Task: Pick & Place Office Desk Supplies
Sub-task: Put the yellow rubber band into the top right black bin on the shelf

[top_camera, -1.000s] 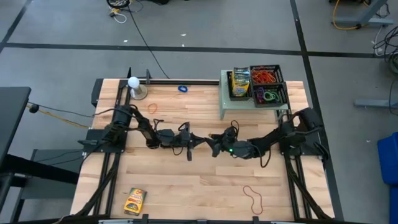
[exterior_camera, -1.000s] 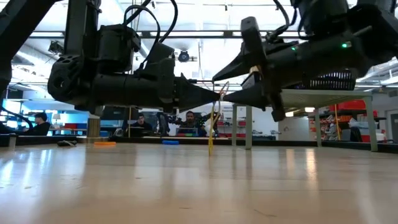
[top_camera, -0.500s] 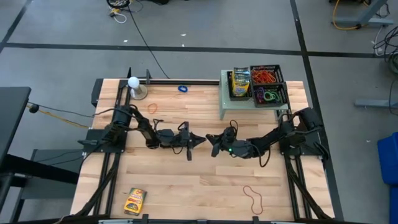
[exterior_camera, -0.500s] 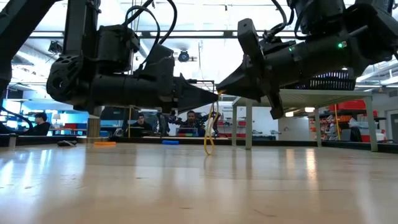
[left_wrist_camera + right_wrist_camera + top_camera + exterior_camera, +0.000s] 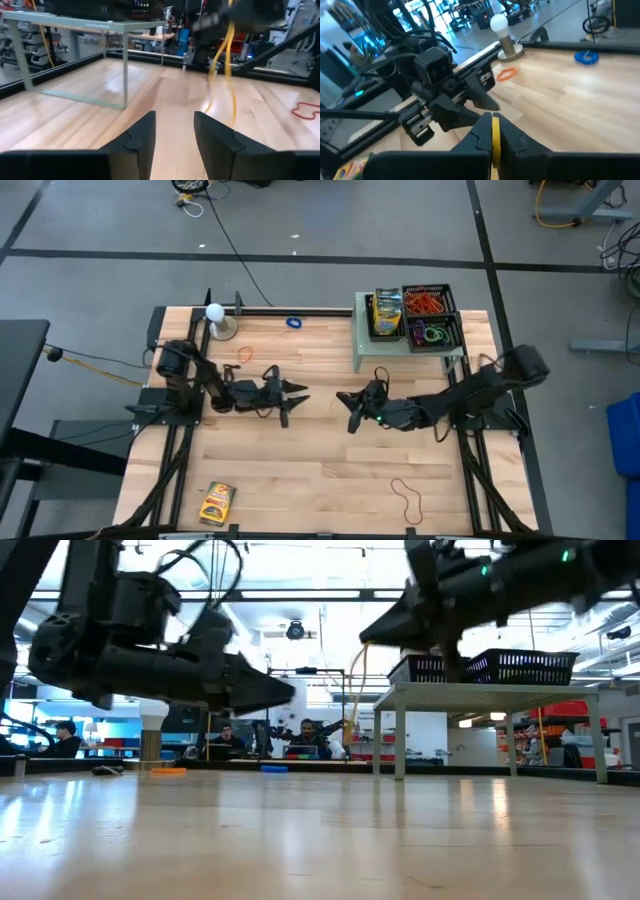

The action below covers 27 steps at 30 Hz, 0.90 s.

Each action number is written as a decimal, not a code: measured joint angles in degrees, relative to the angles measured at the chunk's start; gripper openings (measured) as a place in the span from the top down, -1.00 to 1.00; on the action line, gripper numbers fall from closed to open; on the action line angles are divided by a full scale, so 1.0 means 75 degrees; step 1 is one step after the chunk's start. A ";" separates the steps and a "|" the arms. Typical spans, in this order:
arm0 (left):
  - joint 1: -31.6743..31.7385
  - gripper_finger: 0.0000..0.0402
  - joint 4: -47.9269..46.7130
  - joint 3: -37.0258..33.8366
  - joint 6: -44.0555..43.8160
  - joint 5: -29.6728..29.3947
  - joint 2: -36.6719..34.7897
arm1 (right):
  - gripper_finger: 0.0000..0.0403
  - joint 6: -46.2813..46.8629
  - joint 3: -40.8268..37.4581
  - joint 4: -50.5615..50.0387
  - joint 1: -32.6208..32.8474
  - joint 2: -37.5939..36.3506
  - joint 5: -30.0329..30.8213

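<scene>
Crayon box (image 5: 216, 502) front-left – rubber band (image 5: 406, 498) front-right – bins (image 5: 432, 317) back-right.

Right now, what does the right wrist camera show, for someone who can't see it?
The right gripper has its jaws shut on a thin yellow rubber band. Facing it above the wooden table is the left gripper, jaws open. Behind sit an orange rubber band and a blue one.

The wooden table (image 5: 300, 480) carries a white ball on a small stand (image 5: 216, 320) at about 11 o'clock from its centre. A pale green raised shelf (image 5: 375, 352) stands at about 1 o'clock, bearing three black mesh baskets (image 5: 446, 305). Beyond the table, a black cable (image 5: 225, 235) crosses the grey floor at 12 o'clock. In the low view, seated persons (image 5: 305, 735) appear at desks in the background.
</scene>
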 joint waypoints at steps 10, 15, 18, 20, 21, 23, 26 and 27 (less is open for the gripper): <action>0.0000 0.32 -0.0020 -0.0918 -0.0065 -0.0871 -0.0851 | 0.98 -0.0698 0.2459 -0.6283 0.0090 -0.2335 0.0216; 0.0000 0.33 -0.0043 -0.0878 -0.0065 -0.0865 -0.0850 | 0.98 -0.0904 0.4761 -0.9460 -0.0050 -0.2430 0.0796; -0.0003 0.33 -0.0042 -0.0880 -0.0064 -0.0712 -0.0850 | 0.99 -0.1037 0.6013 -1.0979 -0.0266 -0.2436 0.1311; 0.0000 0.33 -0.0043 -0.0877 -0.0064 -0.0648 -0.0850 | 0.99 -0.1228 0.6703 -1.1624 -0.0541 -0.2449 0.1748; 0.0000 0.33 -0.0049 -0.0879 -0.0064 -0.0647 -0.0850 | 0.99 -0.1376 0.6974 -1.1839 -0.0726 -0.2456 0.1872; 0.0000 0.33 -0.0049 -0.0877 -0.0061 -0.0645 -0.0850 | 0.99 -0.1608 0.7416 -1.2232 -0.1199 -0.2442 0.2053; 0.0000 0.33 -0.0051 -0.0877 -0.0031 -0.0644 -0.0850 | 0.99 -0.1914 0.7984 -1.2776 -0.2118 -0.2435 0.2151; 0.0000 0.33 -0.0054 -0.0877 -0.0023 -0.0644 -0.0850 | 0.99 -0.2003 0.8092 -1.2881 -0.2473 -0.2449 0.2157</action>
